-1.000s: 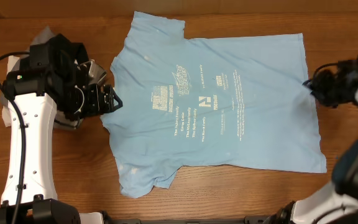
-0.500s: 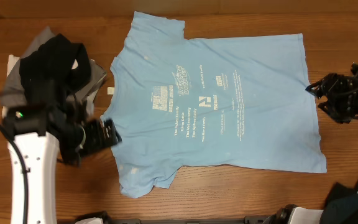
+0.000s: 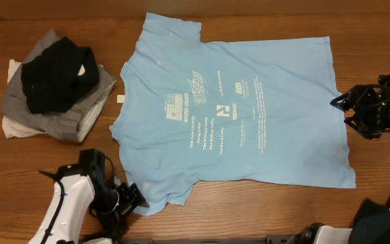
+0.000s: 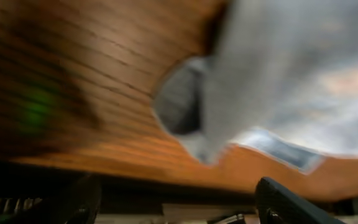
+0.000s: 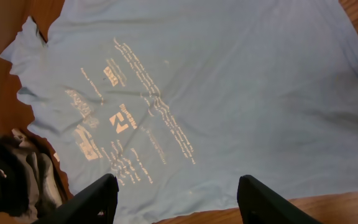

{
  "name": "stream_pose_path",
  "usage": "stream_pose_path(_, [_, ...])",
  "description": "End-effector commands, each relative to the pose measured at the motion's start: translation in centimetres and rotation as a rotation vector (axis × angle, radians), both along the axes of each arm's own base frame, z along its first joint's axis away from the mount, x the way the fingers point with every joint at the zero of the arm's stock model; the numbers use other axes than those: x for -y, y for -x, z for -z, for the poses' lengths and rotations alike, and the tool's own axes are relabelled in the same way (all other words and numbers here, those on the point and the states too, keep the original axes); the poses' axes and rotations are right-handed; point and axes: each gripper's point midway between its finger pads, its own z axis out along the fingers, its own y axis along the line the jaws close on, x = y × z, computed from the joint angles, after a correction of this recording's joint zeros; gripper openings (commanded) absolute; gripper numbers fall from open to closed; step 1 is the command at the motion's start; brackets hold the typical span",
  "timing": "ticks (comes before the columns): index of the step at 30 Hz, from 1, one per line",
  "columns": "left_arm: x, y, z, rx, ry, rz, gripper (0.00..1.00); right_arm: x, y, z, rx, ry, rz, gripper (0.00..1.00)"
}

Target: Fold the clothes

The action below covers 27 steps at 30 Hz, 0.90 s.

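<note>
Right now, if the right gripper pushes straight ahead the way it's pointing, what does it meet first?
The light blue T-shirt: the right gripper points at its near edge, open, with nothing between. How high it rides above the table is unclear.

Overhead I get soft, even light and a sharp picture, with only thin shadows along the edges of the shirt (image 3: 235,102). My left wrist view is smeared with motion blur, everything ahead of the jaws running together. The right wrist view is crisp, with faint shadow ahead and right of its jaws.
</note>
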Motion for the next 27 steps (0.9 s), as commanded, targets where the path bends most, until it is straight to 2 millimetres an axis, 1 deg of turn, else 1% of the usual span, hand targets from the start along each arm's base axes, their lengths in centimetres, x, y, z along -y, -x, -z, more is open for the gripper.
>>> stream_pose_path(1, [-0.7,0.3,1.2,-0.024,-0.072,-0.084,0.79,0.2,0.0,0.2,0.000,0.005,-0.002,0.66])
stream_pose_path(3, [-0.8,-0.4,1.8,0.002,-0.084,-0.118,0.77,0.3,0.1,0.3,-0.005,0.015,0.001,0.66])
stream_pose_path(8, [-1.7,-2.4,2.4,0.087,-0.125,-0.128,0.52,0.7,0.0,0.4,-0.004,0.030,0.008,0.65])
stream_pose_path(12, [-1.7,-3.6,2.5,0.135,-0.121,-0.142,0.43,1.3,0.1,0.5,-0.010,0.043,0.024,0.65])
stream_pose_path(14, [-1.3,-4.1,2.4,0.156,-0.096,-0.140,0.33,1.6,0.1,0.6,-0.013,0.052,0.032,0.66])
stream_pose_path(15, [-1.1,-4.2,2.3,0.164,-0.078,-0.139,0.27,1.7,0.2,0.8,-0.019,0.054,0.038,0.66])
stream_pose_path(16, [-0.6,-4.4,2.0,0.170,-0.048,-0.143,0.18,1.8,0.3,1.0,-0.023,0.054,0.043,0.66])
stream_pose_path(18, [0.5,-5.2,1.3,0.198,0.026,-0.148,0.06,1.9,0.6,1.6,-0.039,0.046,0.056,0.67])
stream_pose_path(19, [1.1,-6.0,0.6,0.228,0.073,-0.147,0.04,2.1,0.8,2.1,-0.054,0.036,0.076,0.68])
stream_pose_path(22, [1.9,-8.2,-1.3,0.299,0.145,-0.147,0.04,2.8,1.6,3.4,-0.085,0.016,0.120,0.69])
stream_pose_path(27, [1.9,-11.6,-4.4,0.425,0.174,-0.098,0.04,4.2,4.0,6.3,-0.165,-0.031,0.221,0.70])
